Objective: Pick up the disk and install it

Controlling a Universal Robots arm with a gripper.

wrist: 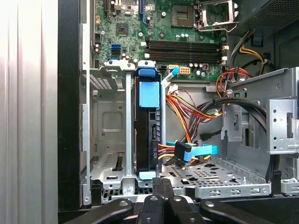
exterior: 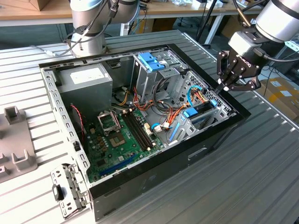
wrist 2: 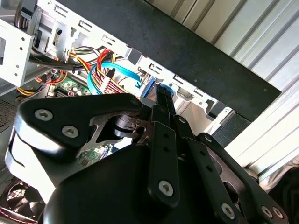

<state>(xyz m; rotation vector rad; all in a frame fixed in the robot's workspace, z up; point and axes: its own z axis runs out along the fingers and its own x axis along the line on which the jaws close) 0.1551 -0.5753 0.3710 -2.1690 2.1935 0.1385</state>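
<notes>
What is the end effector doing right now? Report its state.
End effector: fingers together at the end of the disk, which stands in its bay in the computer case; a grip on it cannot be confirmed.

The disk (wrist: 148, 135) stands on edge in its metal bay (wrist: 108, 135); the slot beside it is open. On its other side, bundled cables (wrist: 196, 109) (red, yellow, black) crowd the gap toward the drive cage (wrist: 275, 116).
</notes>
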